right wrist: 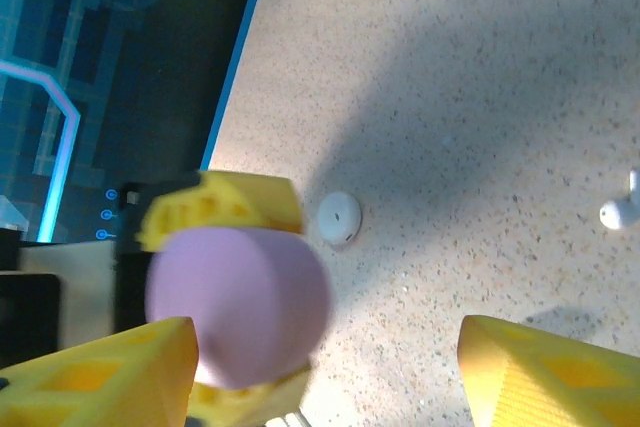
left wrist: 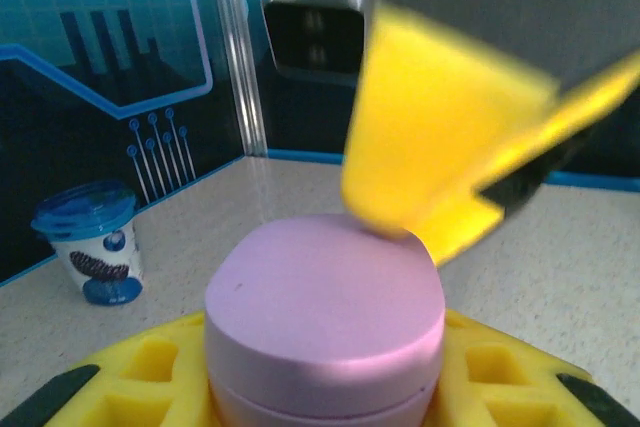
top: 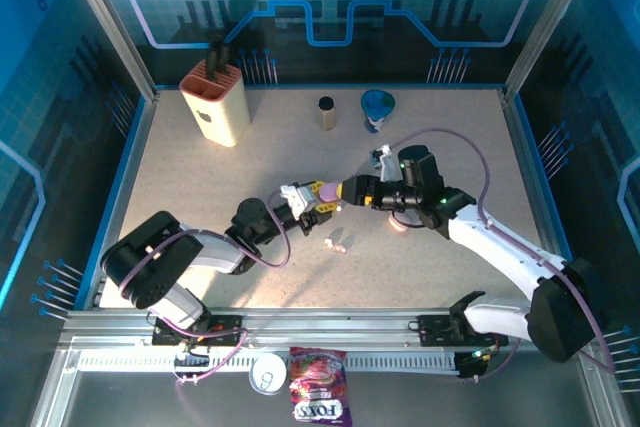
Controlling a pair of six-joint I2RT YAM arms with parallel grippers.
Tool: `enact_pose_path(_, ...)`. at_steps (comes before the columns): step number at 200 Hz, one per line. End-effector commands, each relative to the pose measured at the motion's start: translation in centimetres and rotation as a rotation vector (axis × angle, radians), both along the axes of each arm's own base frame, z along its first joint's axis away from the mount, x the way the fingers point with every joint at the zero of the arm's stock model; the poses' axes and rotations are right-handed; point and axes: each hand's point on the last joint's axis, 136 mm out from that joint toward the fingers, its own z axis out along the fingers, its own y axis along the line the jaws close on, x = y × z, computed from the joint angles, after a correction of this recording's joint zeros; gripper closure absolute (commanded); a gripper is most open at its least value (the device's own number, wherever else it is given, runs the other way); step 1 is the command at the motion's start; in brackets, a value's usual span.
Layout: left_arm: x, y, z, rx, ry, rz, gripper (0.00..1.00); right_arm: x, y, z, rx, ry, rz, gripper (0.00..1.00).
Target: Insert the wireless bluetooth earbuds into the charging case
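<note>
My left gripper [top: 312, 197] is shut on a pale purple, pebble-shaped charging case [top: 324, 190], lid closed, above the middle of the table. In the left wrist view the case [left wrist: 325, 312] sits between my yellow fingers [left wrist: 150, 372]. My right gripper [top: 343, 190] faces it from the right. Its jaws stand open, one blurred finger [left wrist: 420, 137] touching the case's top edge. The right wrist view has the purple case [right wrist: 235, 302] at left beside my own wide-apart fingers [right wrist: 110, 372]. Two tiny earbuds [top: 336, 243] lie on the table just in front; a white earbud [right wrist: 620, 210] shows at the right.
A small round white piece [right wrist: 340, 217] lies on the table past the purple case. At the back stand a beige holder [top: 213, 102], a brown cylinder [top: 326, 112] and a blue cup [top: 378, 109]. A candy bag [top: 318, 397] and a can [top: 268, 375] lie beyond the front rail.
</note>
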Motion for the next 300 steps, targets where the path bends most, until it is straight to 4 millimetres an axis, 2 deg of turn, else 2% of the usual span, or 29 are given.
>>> enact_pose_path(1,-0.9,-0.8,3.3,-0.102,-0.012,-0.077,0.74,0.0,1.0,2.0,0.159,0.023,0.023,0.32)
enact_pose_path(37,-0.9,-1.0,3.8,-0.116,-0.010,-0.087,0.74,-0.1,2.3,2.5,0.294,0.062,0.068,0.39)
enact_pose_path(61,-0.6,-0.9,3.8,-0.117,-0.006,-0.074,0.74,-0.1,2.4,2.3,0.331,0.077,0.073,0.44)
enact_pose_path(77,-0.5,-0.8,3.6,-0.115,-0.004,-0.065,0.74,0.0,2.2,2.3,0.342,0.077,0.063,0.53)
enact_pose_path(96,-0.5,-0.8,3.2,-0.107,0.003,-0.065,0.74,0.2,1.9,2.0,0.333,0.079,0.048,0.70)
enact_pose_path(110,-0.6,-0.8,3.1,-0.106,0.005,-0.066,0.73,0.2,1.7,2.0,0.331,0.079,0.042,0.76)
enact_pose_path(124,-0.6,-0.8,3.1,-0.103,0.002,-0.067,0.70,0.3,1.6,2.1,0.331,0.073,0.036,0.79)
enact_pose_path(147,-0.7,-0.9,3.0,-0.096,-0.008,-0.071,0.52,0.6,1.1,1.7,0.316,0.064,0.008,0.81)
enact_pose_path(172,-0.6,-0.7,2.4,-0.082,-0.004,-0.056,0.30,1.5,-0.7,-0.2,0.247,0.062,-0.082,0.80)
enact_pose_path(199,-0.7,-0.2,1.1,-0.065,0.030,-0.040,0.19,2.8,-4.1,-3.3,0.127,0.054,-0.209,0.77)
enact_pose_path(217,-0.8,0.2,0.0,-0.037,0.047,-0.023,0.12,3.5,-6.9,-6.1,0.008,0.077,-0.302,0.77)
enact_pose_path(236,-1.0,0.8,-0.5,-0.010,0.029,0.000,0.06,4.2,-8.9,-8.0,-0.081,0.082,-0.355,0.77)
enact_pose_path(263,-1.2,1.2,-1.4,0.055,0.019,0.018,0.01,4.9,-9.7,-9.9,-0.153,0.099,-0.365,0.77)
enact_pose_path(300,-1.6,1.2,-2.8,0.140,0.049,0.000,0.01,5.6,-9.0,-12.1,-0.171,0.143,-0.327,0.77)
